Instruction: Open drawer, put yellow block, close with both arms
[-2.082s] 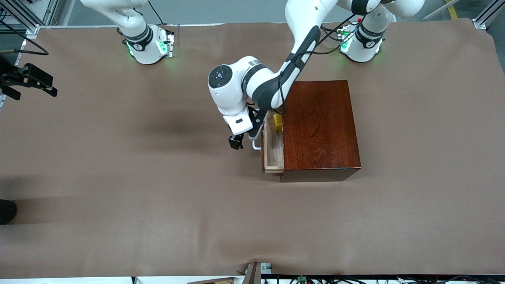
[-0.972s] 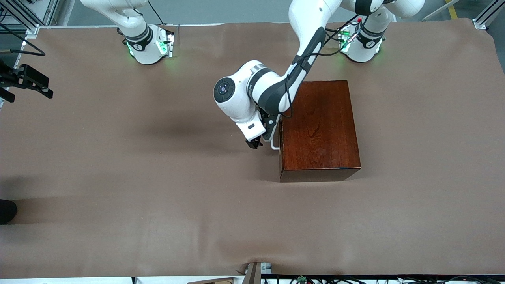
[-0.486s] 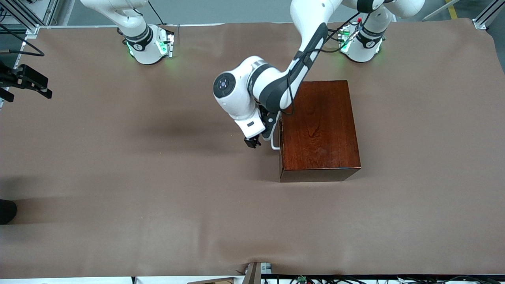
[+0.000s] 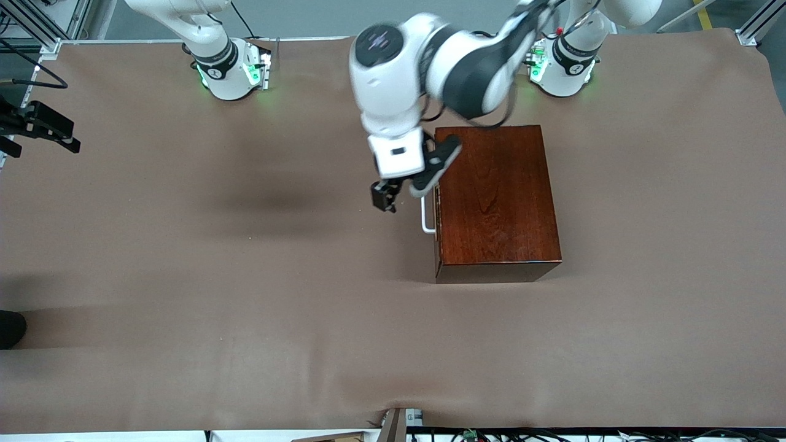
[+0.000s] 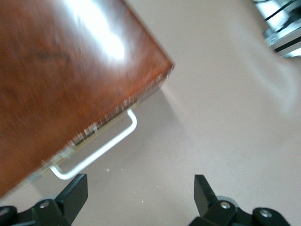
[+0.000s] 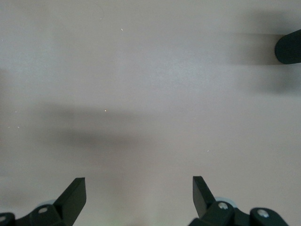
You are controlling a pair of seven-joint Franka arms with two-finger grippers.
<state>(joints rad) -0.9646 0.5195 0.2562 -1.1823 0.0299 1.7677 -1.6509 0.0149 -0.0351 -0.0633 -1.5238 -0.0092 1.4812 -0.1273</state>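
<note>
The drawer sits fully shut in the dark reddish-brown box [image 4: 494, 196] [image 5: 61, 70]. Only its white bar handle [image 4: 425, 215] [image 5: 101, 150] sticks out toward the right arm's end of the table. The yellow block is hidden. My left gripper [image 4: 384, 196] [image 5: 141, 193] hangs open and empty over the brown cover just beside the handle, touching nothing. My right gripper [image 4: 43, 132] [image 6: 139, 195] waits open and empty over the table's edge at the right arm's end, with only bare cover under it.
The brown table cover [image 4: 245, 276] stretches wide on every side of the box. A dark rounded object [image 4: 9, 328] [image 6: 289, 47] sits at the table's edge at the right arm's end, nearer to the front camera than the right gripper.
The drawer, open with the yellow block in it two seconds ago, has slid shut. The left gripper has since lifted off the handle and swung toward the bases. The right arm has barely moved.
</note>
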